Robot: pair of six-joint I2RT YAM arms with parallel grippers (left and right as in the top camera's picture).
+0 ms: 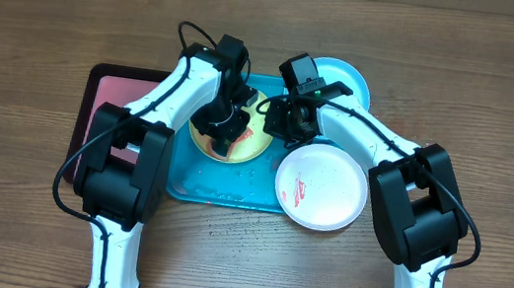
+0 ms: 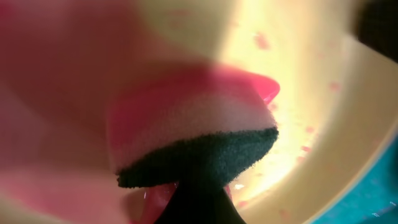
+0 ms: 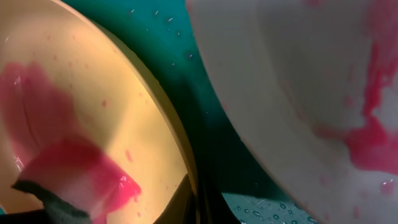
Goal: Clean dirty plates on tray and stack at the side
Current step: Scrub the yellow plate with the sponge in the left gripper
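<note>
The yellow-green plate [image 1: 248, 148] lies on the turquoise tray [image 1: 221, 189]. My left gripper [image 1: 227, 130] is shut on a pink sponge with a dark green scouring side [image 2: 193, 130] and presses it onto this plate [image 2: 323, 112], which is smeared red. My right gripper [image 1: 279, 125] is shut on the plate's right rim [image 3: 180, 155]; the sponge also shows in the right wrist view [image 3: 68, 180]. The white plate [image 1: 326, 188], with red smears, lies at the tray's right front corner [image 3: 298, 74]. The light blue plate [image 1: 350, 77] lies behind the right arm.
A dark red tray with a black rim [image 1: 104, 94] lies left of the turquoise tray, partly under the left arm. Water drops wet the turquoise tray's floor [image 3: 261, 208]. Bare wooden table surrounds the trays.
</note>
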